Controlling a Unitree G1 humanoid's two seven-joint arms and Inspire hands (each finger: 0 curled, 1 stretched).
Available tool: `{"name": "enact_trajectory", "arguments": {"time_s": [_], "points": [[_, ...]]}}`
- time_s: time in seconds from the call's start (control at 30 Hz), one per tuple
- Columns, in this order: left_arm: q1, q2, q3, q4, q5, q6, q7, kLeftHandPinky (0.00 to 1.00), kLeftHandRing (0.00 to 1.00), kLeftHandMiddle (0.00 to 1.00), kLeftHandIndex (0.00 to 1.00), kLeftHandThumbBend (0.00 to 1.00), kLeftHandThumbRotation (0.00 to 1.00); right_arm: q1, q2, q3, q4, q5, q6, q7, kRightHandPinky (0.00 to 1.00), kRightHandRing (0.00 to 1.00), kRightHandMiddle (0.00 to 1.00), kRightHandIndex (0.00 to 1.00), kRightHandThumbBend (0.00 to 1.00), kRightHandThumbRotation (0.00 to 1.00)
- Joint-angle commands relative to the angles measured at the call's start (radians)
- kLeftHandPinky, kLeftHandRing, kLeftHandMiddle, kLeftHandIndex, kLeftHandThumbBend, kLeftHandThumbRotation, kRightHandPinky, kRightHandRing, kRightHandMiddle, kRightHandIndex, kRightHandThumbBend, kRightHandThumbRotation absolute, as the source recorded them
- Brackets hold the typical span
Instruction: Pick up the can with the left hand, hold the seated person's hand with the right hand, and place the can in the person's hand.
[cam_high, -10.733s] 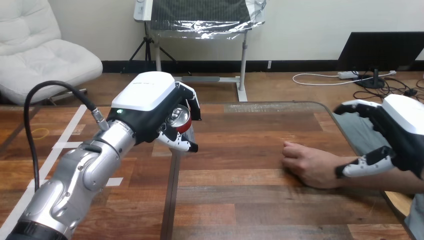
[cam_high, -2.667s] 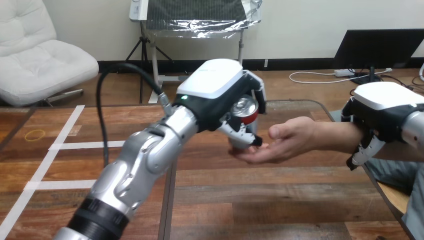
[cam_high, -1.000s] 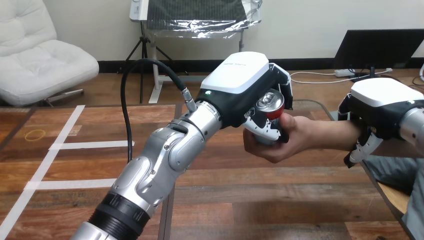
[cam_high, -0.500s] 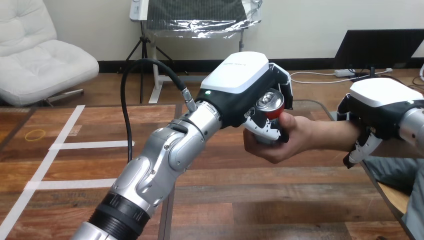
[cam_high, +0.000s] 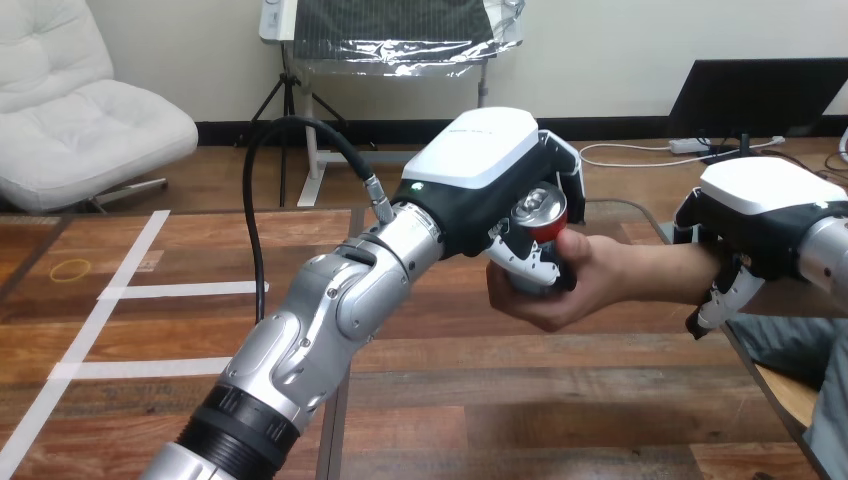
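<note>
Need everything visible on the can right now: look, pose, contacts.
The red metal drink can with a silver top is held up off the wooden table, tilted so its top faces up toward the camera. Only the top and a band of red side show; the rest is covered. The robot's left hand has its fingers curled round it, and the person's hand wraps its lower part from the right and below.

The red can (cam_high: 538, 208) (silver top tipped toward 1 o'clock) hangs above the counter (cam_high: 470, 400), slightly tilted. The left robot hand (cam_high: 470, 185) clasps it from 9 o'clock, and the person's hand (cam_high: 575, 285), reaching in from 3 o'clock, curls around its lower body.
</note>
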Motion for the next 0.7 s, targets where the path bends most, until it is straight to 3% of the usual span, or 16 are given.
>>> {"name": "enact_trajectory", "arguments": {"time_s": [0.0,0.1,0.3,0.67], "points": [[-0.058,0.038,-0.025,-0.003,0.024,0.037,-0.076,0.35,0.41,0.48,0.49,0.66,0.0,-0.05,-0.056,-0.036,-0.052,-0.033,0.021,0.018,0.47,0.59,0.66,0.64,0.78,0.0],[-0.07,0.056,-0.03,-0.01,0.023,0.044,-0.137,0.4,0.47,0.53,0.55,0.65,0.0,-0.049,-0.062,-0.033,-0.053,-0.045,0.006,0.024,0.54,0.66,0.72,0.69,0.79,0.0],[-0.08,0.078,-0.034,-0.016,0.03,0.04,-0.192,0.48,0.57,0.62,0.65,0.69,0.03,-0.052,-0.064,-0.032,-0.057,-0.063,0.008,0.055,0.65,0.76,0.8,0.78,0.81,0.0],[-0.094,0.133,-0.025,0.0,-0.003,-0.027,-0.257,0.56,0.68,0.72,0.77,0.74,0.1,-0.054,-0.064,-0.043,-0.063,-0.069,0.023,0.105,0.81,0.87,0.88,0.86,0.83,0.02]]}}
